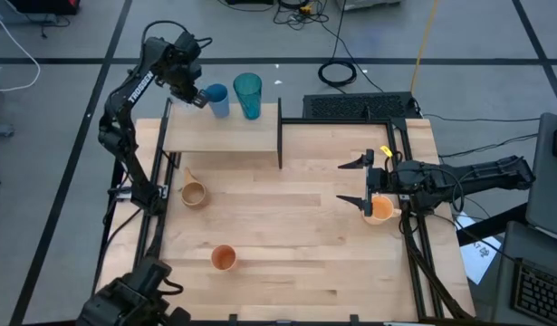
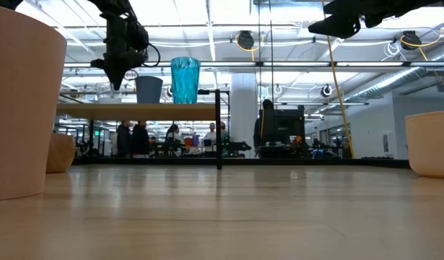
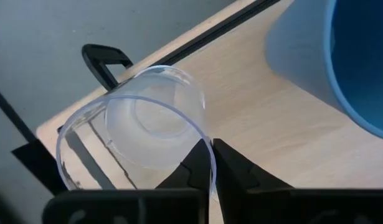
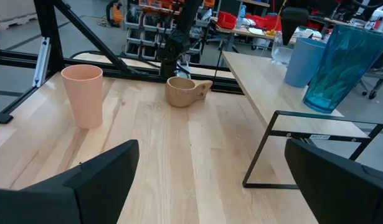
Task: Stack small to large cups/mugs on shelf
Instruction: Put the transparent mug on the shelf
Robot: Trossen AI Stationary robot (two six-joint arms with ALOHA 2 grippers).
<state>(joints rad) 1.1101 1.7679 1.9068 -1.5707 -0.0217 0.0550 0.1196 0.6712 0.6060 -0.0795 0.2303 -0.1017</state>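
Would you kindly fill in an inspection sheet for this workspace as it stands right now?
Surface: light-wood tabletop, level; raised shelf at its far left.
Job's things: blue cup and teal tumbler upright on the shelf; clear cup at the shelf's end; tan handled mug, peach cup and orange cup on the tabletop.
Clutter: nothing seen.
Grippers: left gripper shut on the clear cup's rim, beside the blue cup; right gripper open, above the tabletop by the orange cup.
Cables: black coil on the floor and yellow cable hanging from overhead beyond the table.
Surroundings: people in the room behind.
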